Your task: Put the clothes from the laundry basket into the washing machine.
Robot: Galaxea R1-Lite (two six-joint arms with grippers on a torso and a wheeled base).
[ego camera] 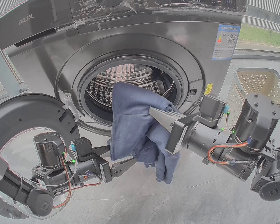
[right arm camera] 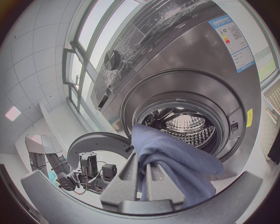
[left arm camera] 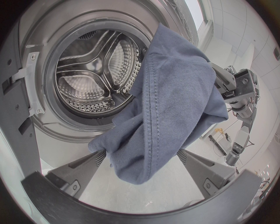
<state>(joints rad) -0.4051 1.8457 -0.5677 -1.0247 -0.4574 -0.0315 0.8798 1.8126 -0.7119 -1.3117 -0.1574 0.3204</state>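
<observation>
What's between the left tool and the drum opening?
The blue garment, gripped by the shut right tool, hangs between the open left tool and the drum. The left wrist view shows it.

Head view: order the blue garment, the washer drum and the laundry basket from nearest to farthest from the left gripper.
From the left gripper:
1. blue garment, hanging at its fingertips.
2. washer drum, straight ahead, behind the garment.
3. laundry basket, far over on the robot's right.
</observation>
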